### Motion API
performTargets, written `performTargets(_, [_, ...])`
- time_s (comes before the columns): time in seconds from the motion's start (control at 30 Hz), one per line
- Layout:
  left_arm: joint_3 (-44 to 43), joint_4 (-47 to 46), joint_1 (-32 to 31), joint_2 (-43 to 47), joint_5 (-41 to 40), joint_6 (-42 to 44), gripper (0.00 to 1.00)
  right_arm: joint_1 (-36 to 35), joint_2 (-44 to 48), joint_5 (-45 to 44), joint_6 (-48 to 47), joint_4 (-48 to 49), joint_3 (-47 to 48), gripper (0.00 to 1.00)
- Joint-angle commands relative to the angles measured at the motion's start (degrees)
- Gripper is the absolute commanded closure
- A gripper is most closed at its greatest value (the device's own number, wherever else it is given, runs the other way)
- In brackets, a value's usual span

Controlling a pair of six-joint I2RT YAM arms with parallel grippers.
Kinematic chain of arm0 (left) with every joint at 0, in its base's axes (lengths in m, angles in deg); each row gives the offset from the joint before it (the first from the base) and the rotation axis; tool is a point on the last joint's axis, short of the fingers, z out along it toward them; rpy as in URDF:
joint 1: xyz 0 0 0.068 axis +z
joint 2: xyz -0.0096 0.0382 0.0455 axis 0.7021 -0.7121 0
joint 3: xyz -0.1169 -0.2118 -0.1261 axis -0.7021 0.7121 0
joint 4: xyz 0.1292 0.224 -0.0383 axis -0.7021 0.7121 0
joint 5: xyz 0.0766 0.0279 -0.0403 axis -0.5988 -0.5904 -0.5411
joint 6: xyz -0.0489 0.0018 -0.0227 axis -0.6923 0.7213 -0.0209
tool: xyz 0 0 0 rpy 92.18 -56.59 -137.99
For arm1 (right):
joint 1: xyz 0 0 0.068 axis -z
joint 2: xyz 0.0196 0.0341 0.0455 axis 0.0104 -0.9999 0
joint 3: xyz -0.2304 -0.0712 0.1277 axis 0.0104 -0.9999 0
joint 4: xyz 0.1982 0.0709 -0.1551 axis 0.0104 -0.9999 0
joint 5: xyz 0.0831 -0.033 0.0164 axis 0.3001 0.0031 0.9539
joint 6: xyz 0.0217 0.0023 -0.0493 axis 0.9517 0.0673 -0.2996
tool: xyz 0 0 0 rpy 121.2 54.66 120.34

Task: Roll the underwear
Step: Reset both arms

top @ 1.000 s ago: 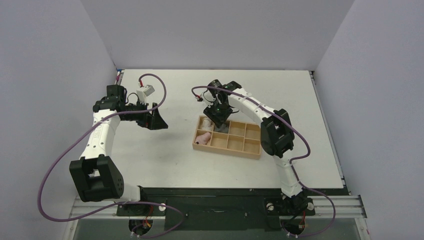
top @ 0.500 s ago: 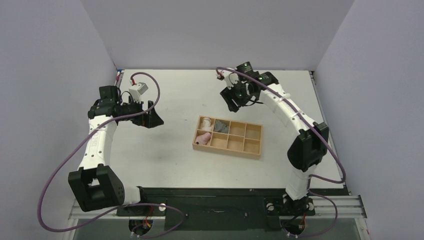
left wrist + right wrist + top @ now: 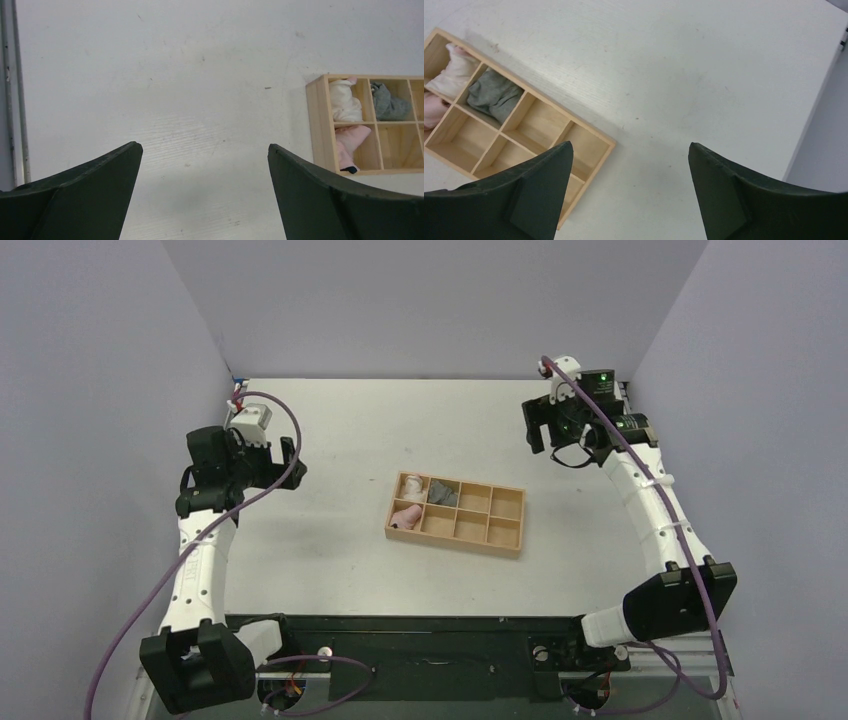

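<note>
Top external view: the underwear (image 3: 441,494) lies bunched in the tray (image 3: 452,541), far row, second compartment from the left, beside a white roll (image 3: 410,484). Left hand (image 3: 205,150) and right hand (image 3: 630,147) both gape wide, empty, well apart from the tray.

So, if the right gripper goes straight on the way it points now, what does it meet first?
Most likely the bare table, just beside the corner of the wooden tray. The right gripper stands open and empty; depth is unclear, so it might graze that corner.
</note>
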Motion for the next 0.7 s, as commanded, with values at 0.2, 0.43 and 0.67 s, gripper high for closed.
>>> performTargets(0.2, [3.6,-15.2,0.5,1.1,-3.9,-8.9,0.03,12.3,15.3,-5.8,7.4,10.9,-12.8,0.17])
performTargets(0.43, [7.7,-18.5,0.4,7.1,-0.4,-10.5,0.03,13.6,25.6,-12.0,6.4,17.2,-23.8,0.16])
performTargets(0.67, [6.8,-13.3,0.3,10.1,3.1,-10.0,0.03,14.3,31.0,-7.1,6.0,20.5,-32.5,0.17])
